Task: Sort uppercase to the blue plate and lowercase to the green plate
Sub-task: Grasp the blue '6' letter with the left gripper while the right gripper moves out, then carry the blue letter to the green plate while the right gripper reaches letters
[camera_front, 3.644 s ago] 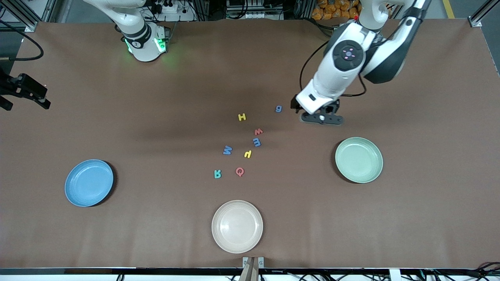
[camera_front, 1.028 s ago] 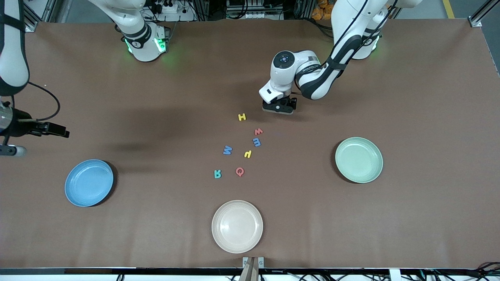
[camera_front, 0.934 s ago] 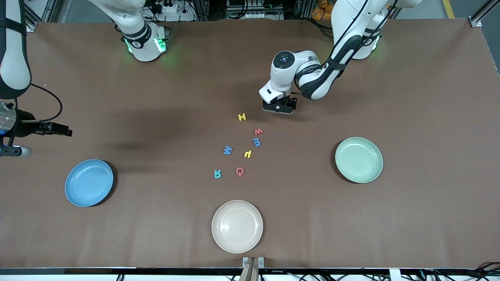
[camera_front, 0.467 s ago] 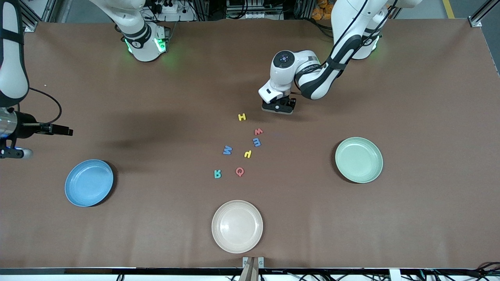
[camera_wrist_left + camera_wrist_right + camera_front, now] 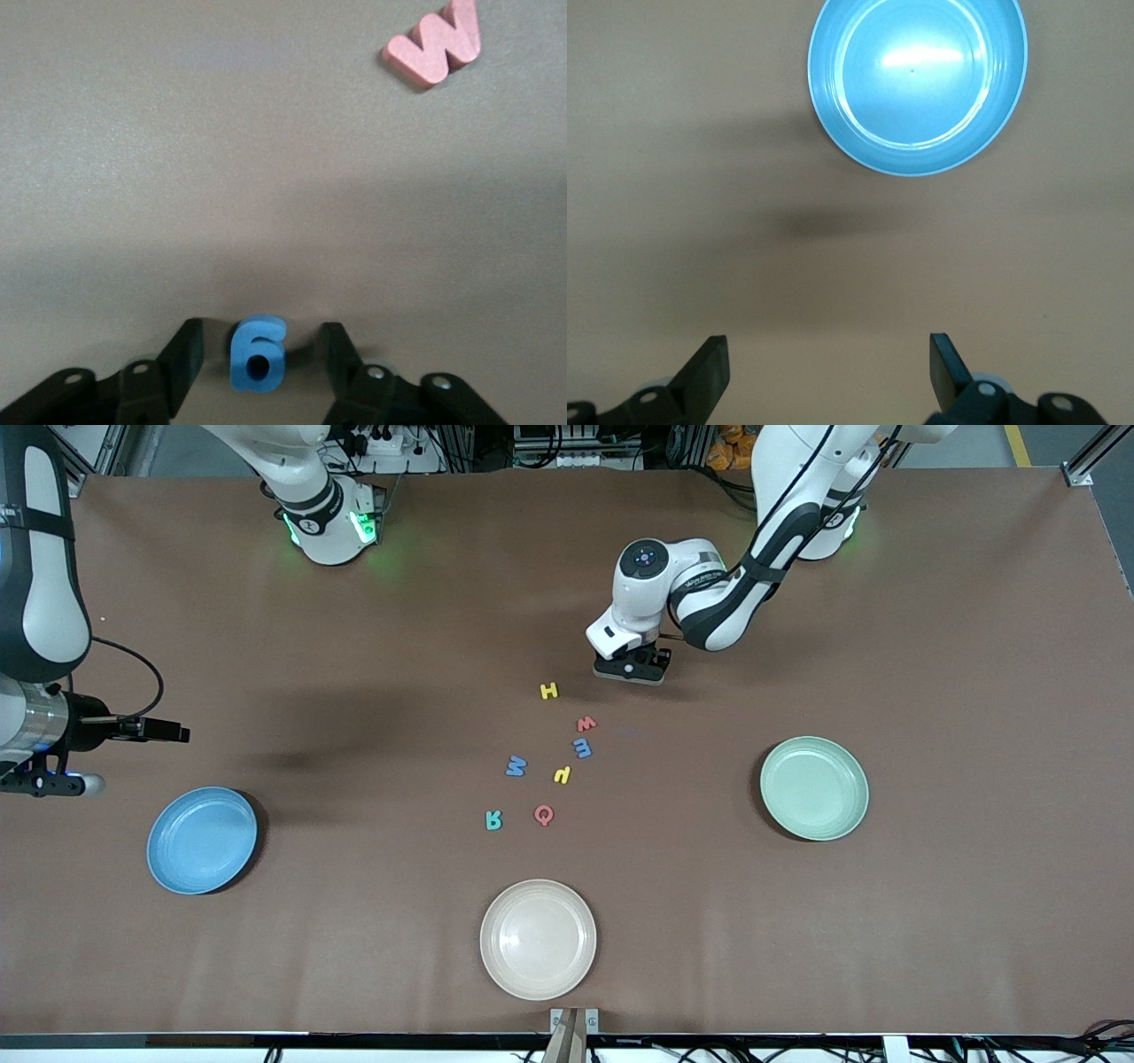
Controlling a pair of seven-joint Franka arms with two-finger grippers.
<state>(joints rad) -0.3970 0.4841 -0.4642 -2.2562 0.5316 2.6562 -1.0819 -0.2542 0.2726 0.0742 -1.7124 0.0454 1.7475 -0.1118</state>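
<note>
My left gripper (image 5: 631, 671) is down at the table beside the yellow H (image 5: 549, 690). In the left wrist view the blue g (image 5: 258, 354) lies between its fingers (image 5: 186, 347), with a narrow gap on each side; the gripper (image 5: 259, 341) is open. The hand hides the g in the front view. Red w (image 5: 586, 724), blue m (image 5: 582, 747), blue M (image 5: 516, 765), a yellow hooked letter (image 5: 562, 774), teal R (image 5: 493, 820) and red Q (image 5: 544, 814) lie mid-table. My right gripper (image 5: 168, 732) hangs open and empty near the blue plate (image 5: 202, 840). The green plate (image 5: 814, 788) is bare.
A cream-white plate (image 5: 538, 939) sits near the front camera's edge of the table. The red w (image 5: 436, 42) is the only other letter in the left wrist view. In the right wrist view the blue plate (image 5: 918, 80) lies ahead of the open fingers.
The left gripper's fingers have drawn in around the blue g after the hand moved across and down to it. The right gripper has drifted a little toward the table's middle.
</note>
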